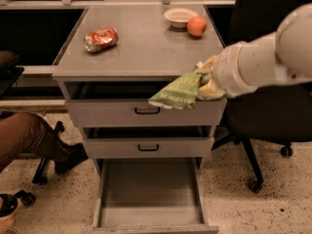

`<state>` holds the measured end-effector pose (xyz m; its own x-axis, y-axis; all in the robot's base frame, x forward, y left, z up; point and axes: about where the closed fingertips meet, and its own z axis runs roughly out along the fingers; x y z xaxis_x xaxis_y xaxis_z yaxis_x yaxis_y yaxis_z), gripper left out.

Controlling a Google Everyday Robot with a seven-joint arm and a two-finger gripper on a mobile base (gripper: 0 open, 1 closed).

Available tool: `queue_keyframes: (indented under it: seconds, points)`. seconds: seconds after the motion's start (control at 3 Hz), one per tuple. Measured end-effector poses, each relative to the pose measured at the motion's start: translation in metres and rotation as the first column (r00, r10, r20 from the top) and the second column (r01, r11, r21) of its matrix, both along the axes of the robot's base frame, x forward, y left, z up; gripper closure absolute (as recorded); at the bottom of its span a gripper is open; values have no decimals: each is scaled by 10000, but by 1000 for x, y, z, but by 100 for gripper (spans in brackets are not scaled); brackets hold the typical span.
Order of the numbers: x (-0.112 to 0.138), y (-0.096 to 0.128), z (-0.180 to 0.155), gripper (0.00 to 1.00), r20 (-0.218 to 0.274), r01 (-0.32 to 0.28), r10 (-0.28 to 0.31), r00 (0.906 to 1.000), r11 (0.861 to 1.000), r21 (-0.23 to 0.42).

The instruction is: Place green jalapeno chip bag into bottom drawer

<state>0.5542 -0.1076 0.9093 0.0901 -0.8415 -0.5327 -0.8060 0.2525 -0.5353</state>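
The green jalapeno chip bag (179, 91) hangs in the air in front of the cabinet's top edge, over the right side of the top drawer. My gripper (205, 81) is shut on the bag's right end, with the white arm reaching in from the right. The bottom drawer (150, 191) is pulled wide open below, its flat grey floor bare. The bag is well above it and a little to the right.
A crushed red-orange can (101, 39) lies on the cabinet top at left. A white bowl (180, 16) and an orange (197, 26) sit at the back right. Two upper drawers with black handles (147, 110) are slightly open. An office chair (263, 116) stands right; a person's leg (29, 135) is left.
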Motion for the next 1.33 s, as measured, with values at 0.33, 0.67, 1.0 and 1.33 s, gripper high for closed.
queue_keyframes:
  seconds: [0.33, 0.67, 1.0, 1.33]
  points:
    - [-31, -19, -96, 100, -1049, 635, -619, 9925, 9979, 118]
    - [-31, -19, -96, 100, -1049, 635, -619, 9926, 9979, 118]
    - [-26, -14, -129, 100, -1250, 450, -381, 9914, 9976, 530]
    - [-18, 2, -218, 100, -1958, 441, -194, 9805, 9915, 1227]
